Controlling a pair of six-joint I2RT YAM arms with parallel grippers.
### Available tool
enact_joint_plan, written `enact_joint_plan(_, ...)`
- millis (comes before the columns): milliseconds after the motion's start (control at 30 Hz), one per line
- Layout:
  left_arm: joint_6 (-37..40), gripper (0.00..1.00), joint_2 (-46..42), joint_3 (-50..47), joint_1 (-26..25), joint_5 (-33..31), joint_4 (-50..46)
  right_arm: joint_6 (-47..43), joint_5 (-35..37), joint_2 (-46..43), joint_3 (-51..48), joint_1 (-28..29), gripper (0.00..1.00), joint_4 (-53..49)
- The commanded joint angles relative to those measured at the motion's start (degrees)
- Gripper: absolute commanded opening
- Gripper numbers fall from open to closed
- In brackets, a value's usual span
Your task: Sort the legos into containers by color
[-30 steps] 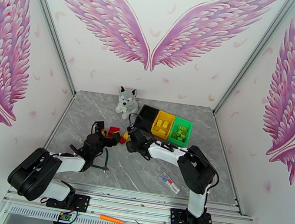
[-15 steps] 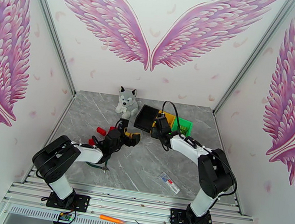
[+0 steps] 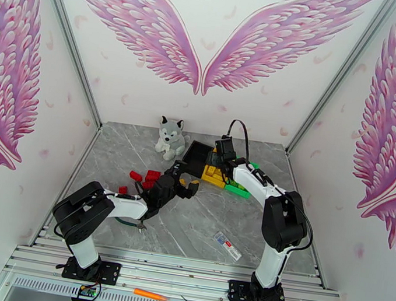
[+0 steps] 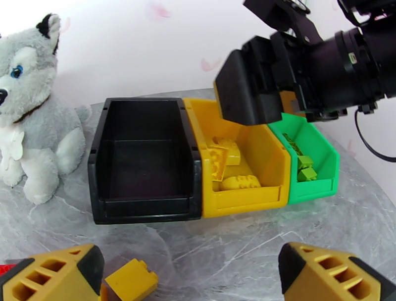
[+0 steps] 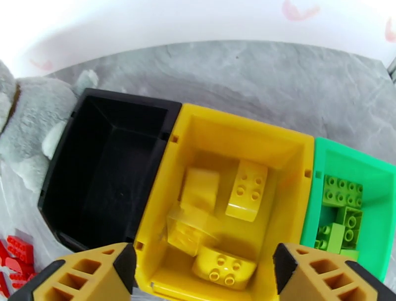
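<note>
My right gripper [image 5: 203, 275] hangs open over the yellow container [image 5: 297, 143], which holds several yellow legos [image 5: 246, 189]; one of them [image 5: 199, 185] looks blurred. Beside it, the green container [image 5: 317, 198] holds green legos [image 5: 341, 195] and the black container [image 5: 106, 99] has nothing in it. My left gripper [image 4: 190, 277] is open low over the table in front of the containers. A loose yellow lego [image 4: 131, 279] lies just inside its left finger [image 4: 54, 275], not gripped. Red legos [image 3: 150, 175] lie scattered left of my left gripper [image 3: 185, 186].
A husky plush [image 3: 170, 137] sits left of the black container [image 3: 197, 158]. Green-handled pliers [image 3: 128, 221] lie near the left arm, and a small label [image 3: 227, 245] lies at the front right. The right arm's wrist [image 4: 257, 89] overhangs the yellow container [image 4: 247, 203].
My right arm swung from the brick pile to above the yellow container and its jaws opened. My left arm moved right, from the red legos toward the containers.
</note>
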Motion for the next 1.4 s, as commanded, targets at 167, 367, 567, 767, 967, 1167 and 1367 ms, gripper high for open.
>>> enact_joint_plan(167,-1.16,0.99,-3.82,-4.51,0.99,-5.43,1.22,0.19,-1.7,-6.19,-6.27,3.74,0.82,2.37)
enact_joint_plan(367,-4.35,0.99,-7.2,-8.77,3.27,-5.4,2.27,-1.37,-2.17,-7.35,-9.17,10.19,0.81,3.86)
enact_joint_plan(567,-7.71,0.99,-10.55,-13.17,6.99,-3.26,2.82,-2.42,-2.93,-3.11,-6.79,15.4,0.81,3.41)
enact_joint_plan(767,-11.73,0.99,-13.49,-17.95,12.6,1.37,4.85,-4.04,-4.78,3.59,-1.88,18.9,0.82,1.3)
enact_joint_plan(967,-13.09,0.99,-17.1,-21.5,15.71,2.6,5.09,-4.58,-4.46,8.34,0.92,20.52,0.79,0.16)
enact_joint_plan(1167,-13.02,0.99,-19.62,-23.18,16.23,2.44,4.09,-4.52,-4.08,10.68,1.72,20.47,0.75,-0.01)
enact_joint_plan(1367,-12.75,0.99,-21.93,-24.51,16.34,1.86,2.69,-4.5,-1.59,13.07,3.45,20.35,0.72,-0.57)
